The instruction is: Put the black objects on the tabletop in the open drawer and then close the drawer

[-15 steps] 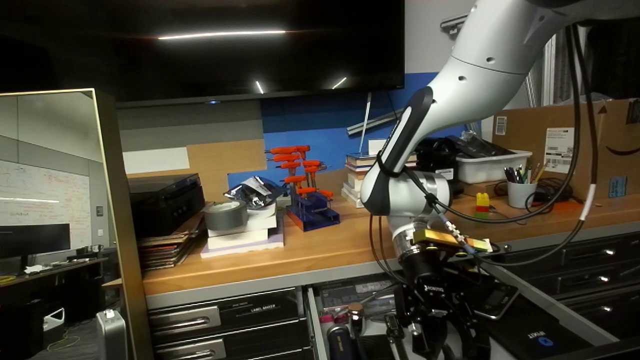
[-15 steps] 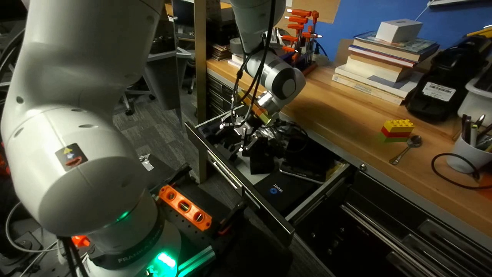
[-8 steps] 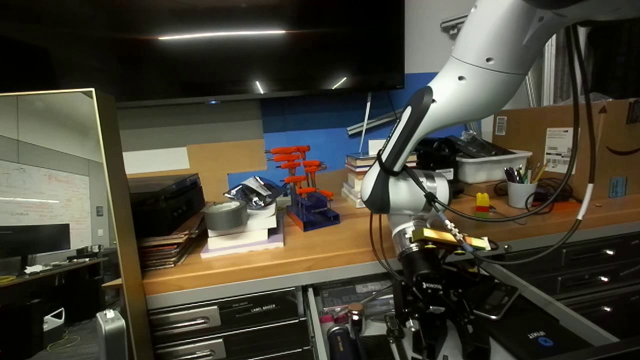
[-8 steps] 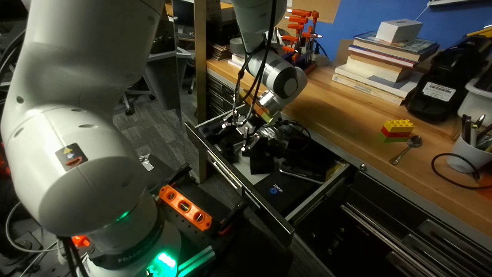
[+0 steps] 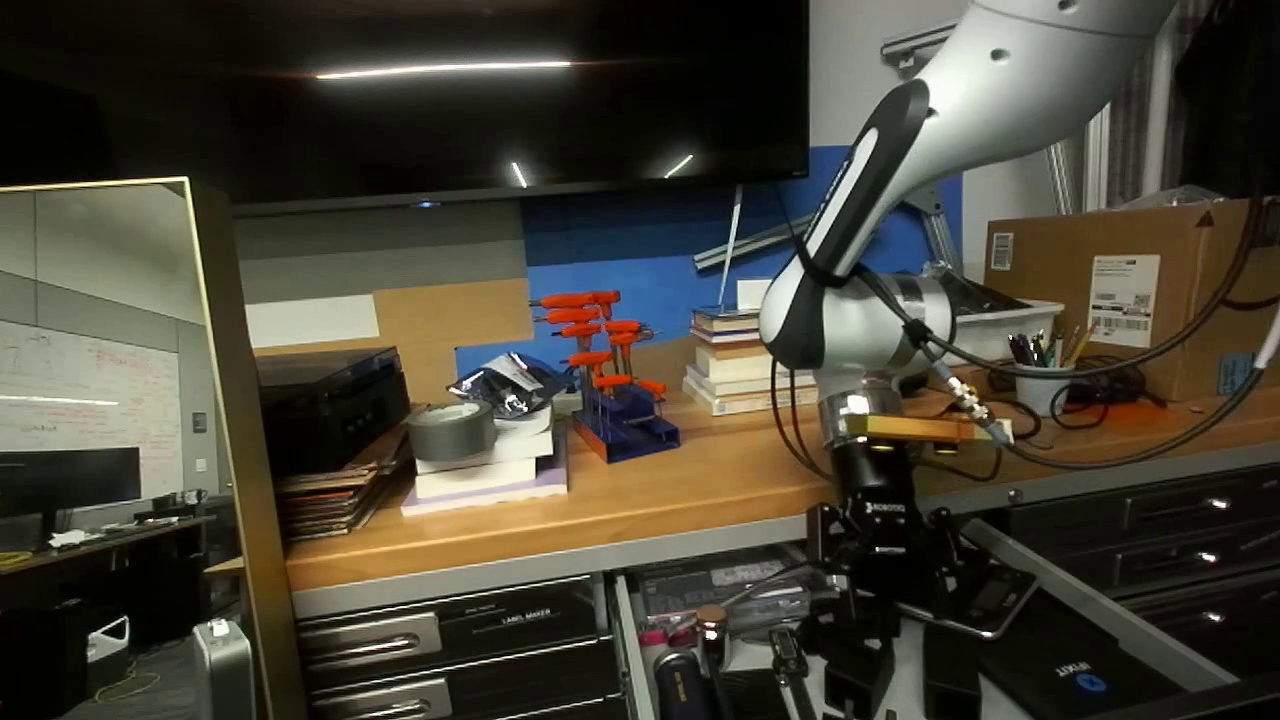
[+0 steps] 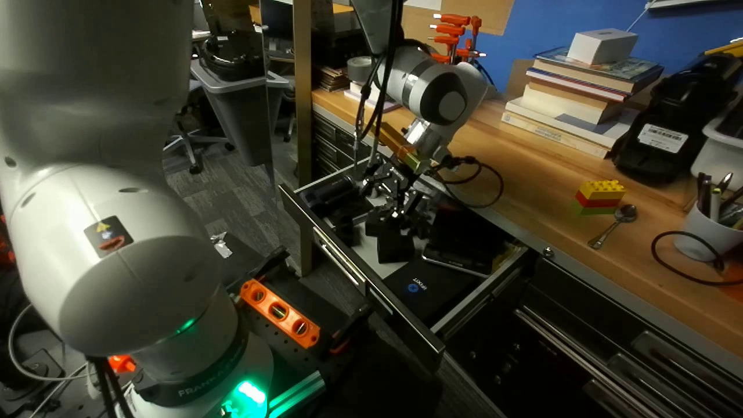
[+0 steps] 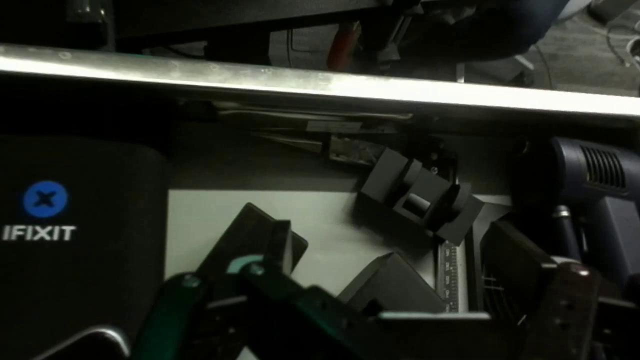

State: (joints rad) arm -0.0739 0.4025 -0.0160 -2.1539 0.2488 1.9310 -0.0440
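Gripper (image 7: pixel 392 237), low in wrist frame, spread and unladen over drawer (image 6: pixel 482 291); closing before withdrawal risks collision

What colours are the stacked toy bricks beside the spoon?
From top to bottom, the bricks are yellow, red and green; an exterior view shows them best.

My pincer (image 7: pixel 392 246) is black. The drawer (image 6: pixel 409 328) has a black front and silver handle (image 6: pixel 339 264); inside, the blocks (image 6: pixel 395 248) are black, and the black case (image 7: pixel 80 280) carries white letters (image 7: pixel 40 232) and a blue disc (image 7: pixel 45 199) with a dark cross. Above the drawer I see a light-brown, grained tabletop (image 5: pixel 720 485), grey tape (image 5: pixel 452 434), orange-handled tools (image 5: pixel 580 300) in a dark blue stand (image 5: pixel 632 425), and bricks (image 6: pixel 601 197) layered yellow, red and green. Beyond the drawer, the wall (image 5: pixel 672 290) is patched blue, tan, grey and white.
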